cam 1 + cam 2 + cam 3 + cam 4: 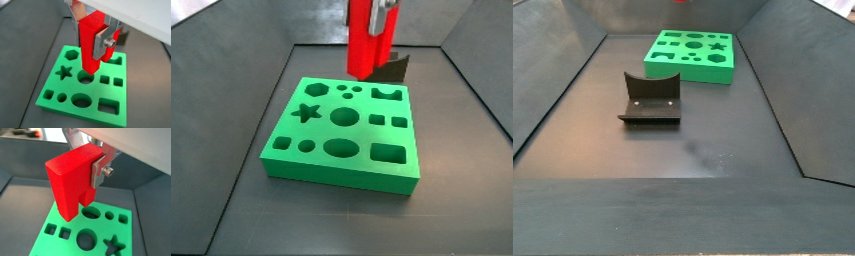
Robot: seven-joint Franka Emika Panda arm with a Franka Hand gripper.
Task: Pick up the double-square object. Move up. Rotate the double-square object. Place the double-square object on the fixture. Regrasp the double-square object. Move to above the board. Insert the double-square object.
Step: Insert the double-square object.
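The gripper [105,36], its upper body cut off in both wrist views, pinches the red plastic block [70,183] between silver fingers [105,44], holding it upright above the board [342,160], apart from it. The board is a thick green slab with star, round and square cut-outs. The dark L-shaped fixture [651,99] stands well apart from the board.

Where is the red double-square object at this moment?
The double-square object hangs upright in the pincer, above the green board; in a side view it is over the board's far edge.

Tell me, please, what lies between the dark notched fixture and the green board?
Only bare dark floor, seen in a side view, separates the fixture from the board. The claw holds the red double-square object above the board.
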